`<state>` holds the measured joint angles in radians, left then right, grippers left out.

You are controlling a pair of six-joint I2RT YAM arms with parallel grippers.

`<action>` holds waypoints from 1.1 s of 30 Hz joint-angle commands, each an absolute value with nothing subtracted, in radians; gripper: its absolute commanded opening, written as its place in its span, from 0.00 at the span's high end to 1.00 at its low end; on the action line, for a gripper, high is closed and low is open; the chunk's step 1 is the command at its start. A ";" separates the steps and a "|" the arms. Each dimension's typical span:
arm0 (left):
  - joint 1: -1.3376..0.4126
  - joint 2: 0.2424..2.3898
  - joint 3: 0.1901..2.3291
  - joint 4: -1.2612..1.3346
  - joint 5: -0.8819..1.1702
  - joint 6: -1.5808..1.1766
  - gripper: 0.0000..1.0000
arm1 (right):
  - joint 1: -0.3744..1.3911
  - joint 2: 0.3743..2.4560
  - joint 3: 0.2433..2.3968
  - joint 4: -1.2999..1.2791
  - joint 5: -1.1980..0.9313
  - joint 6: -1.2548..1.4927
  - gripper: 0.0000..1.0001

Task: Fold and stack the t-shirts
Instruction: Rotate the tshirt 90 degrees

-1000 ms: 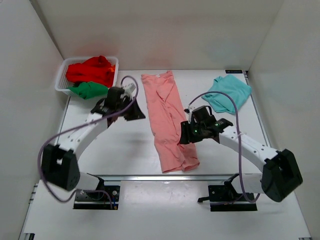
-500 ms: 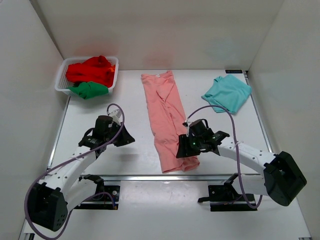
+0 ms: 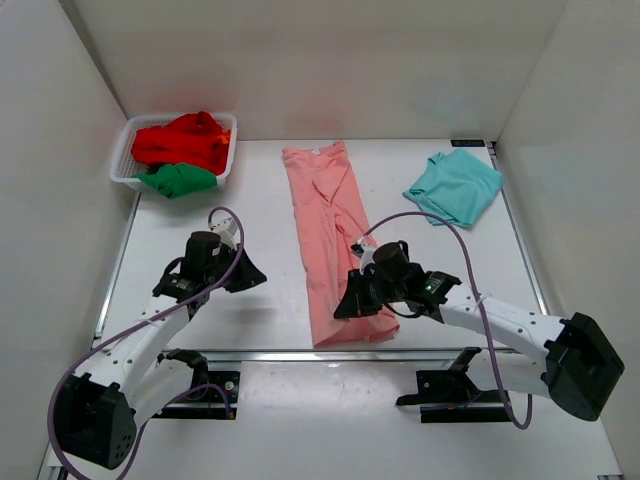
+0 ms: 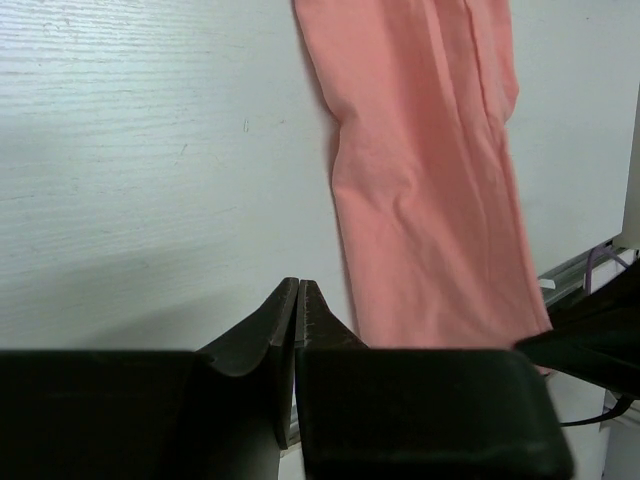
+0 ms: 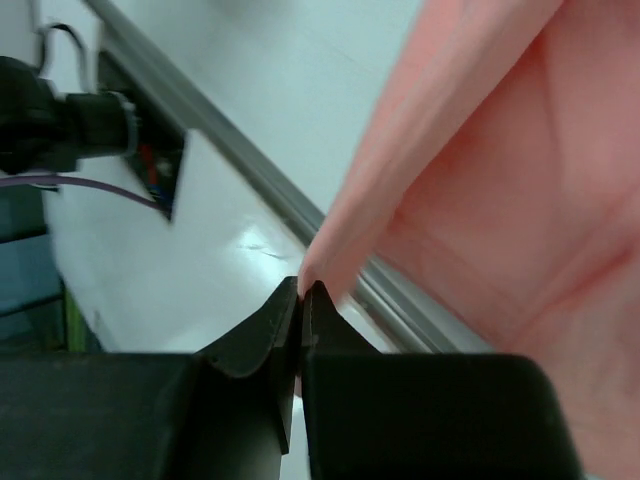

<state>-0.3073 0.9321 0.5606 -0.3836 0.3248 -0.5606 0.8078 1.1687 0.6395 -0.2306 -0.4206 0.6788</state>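
Newly shut, right jaws pinch soft, creased salmon-pink t-shirt [image 3: 325, 220].

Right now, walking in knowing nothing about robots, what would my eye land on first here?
The long salmon-pink t-shirt stretched down the middle of the white table stands out most, with the right hand pinched shut on its near hem. Next comes the white mesh basket at the far left, heaped with a red t-shirt and a green t-shirt. A light teal t-shirt lies at the far right.
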 commanded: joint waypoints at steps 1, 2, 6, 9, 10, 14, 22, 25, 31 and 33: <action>-0.308 0.917 0.548 -0.382 0.328 -0.551 0.85 | 0.801 1.102 0.612 -0.126 -0.485 0.756 1.00; -0.310 0.920 0.546 -0.383 0.325 -0.545 0.85 | 0.787 1.095 0.585 -0.127 -0.489 0.765 1.00; -0.311 0.928 0.549 -0.379 0.330 -0.542 0.85 | 0.762 1.091 0.506 -0.155 -0.485 0.778 1.00; -0.314 0.934 0.551 -0.376 0.330 -0.551 0.85 | 0.778 1.111 0.462 -0.166 -0.456 0.782 1.00; -0.313 0.928 0.552 -0.379 0.325 -0.545 0.85 | 0.776 1.123 0.445 -0.173 -0.439 0.782 1.00; -0.311 0.939 0.554 -0.376 0.328 -0.549 0.85 | 0.781 1.146 0.426 -0.225 -0.367 0.752 0.96; -0.394 0.977 0.560 -0.353 0.311 -0.567 0.86 | 0.781 1.091 0.543 -0.334 -0.289 0.666 0.73; -0.431 1.012 0.557 -0.321 0.305 -0.578 0.85 | 0.770 1.059 0.574 -0.380 -0.255 0.647 0.72; -0.463 1.230 0.667 -0.244 0.267 -0.562 0.86 | 0.704 1.040 0.586 -0.403 -0.235 0.594 0.70; -0.466 1.327 0.751 -0.232 0.250 -0.549 0.87 | 0.703 1.058 0.615 -0.429 -0.175 0.569 0.71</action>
<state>-0.4557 1.2419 0.6392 -0.3050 0.2863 -0.5720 0.7147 1.0447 0.5621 -0.3912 -0.2581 0.6235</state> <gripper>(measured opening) 0.141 0.294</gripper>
